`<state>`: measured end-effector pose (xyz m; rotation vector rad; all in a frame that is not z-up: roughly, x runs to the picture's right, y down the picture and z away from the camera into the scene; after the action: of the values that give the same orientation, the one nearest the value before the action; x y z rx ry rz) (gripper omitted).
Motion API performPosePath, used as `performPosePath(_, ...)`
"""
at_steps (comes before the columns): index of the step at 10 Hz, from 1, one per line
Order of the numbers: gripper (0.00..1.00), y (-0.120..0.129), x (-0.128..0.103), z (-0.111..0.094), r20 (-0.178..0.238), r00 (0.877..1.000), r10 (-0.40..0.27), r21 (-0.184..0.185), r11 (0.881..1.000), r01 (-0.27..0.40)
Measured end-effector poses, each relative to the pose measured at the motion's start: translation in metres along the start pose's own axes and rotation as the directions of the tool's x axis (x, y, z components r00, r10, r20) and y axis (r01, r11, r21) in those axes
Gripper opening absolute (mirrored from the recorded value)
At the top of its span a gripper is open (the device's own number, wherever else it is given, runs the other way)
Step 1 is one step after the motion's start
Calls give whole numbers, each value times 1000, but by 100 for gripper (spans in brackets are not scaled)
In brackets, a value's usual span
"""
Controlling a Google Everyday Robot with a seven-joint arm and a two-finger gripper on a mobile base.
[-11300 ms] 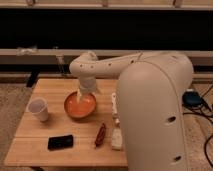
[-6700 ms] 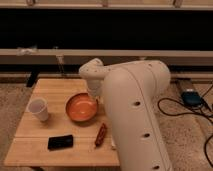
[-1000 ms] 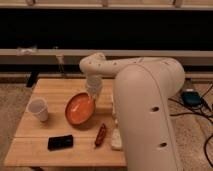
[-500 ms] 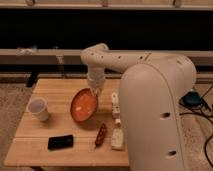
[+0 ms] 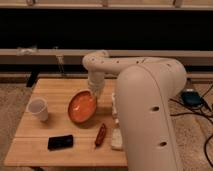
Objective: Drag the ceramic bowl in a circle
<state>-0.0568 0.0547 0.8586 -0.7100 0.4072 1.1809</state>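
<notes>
The ceramic bowl is orange, round and shallow. It sits near the middle of the wooden table, tilted so that its glossy inside faces the camera. The gripper comes down from the white arm and is opening at the bowl's far right rim. The arm's large white body hides the right side of the table.
A small white cup stands left of the bowl. A black flat device lies near the front edge. A reddish-brown packet and a white item lie front right. A blue object and cables are on the floor to the right.
Over the last second the gripper has shifted slightly right and back, and the bowl has stayed about as tilted as before. Cup, device and packet have not moved.
</notes>
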Motion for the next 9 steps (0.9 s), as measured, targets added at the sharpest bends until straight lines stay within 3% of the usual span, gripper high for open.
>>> performPosePath(4, 80, -5, -10, 29, 7, 1000, -6, 1, 1000, 6)
performPosePath(9, 80, -11, -13, 36, 19, 1000, -6, 4, 1000, 6)
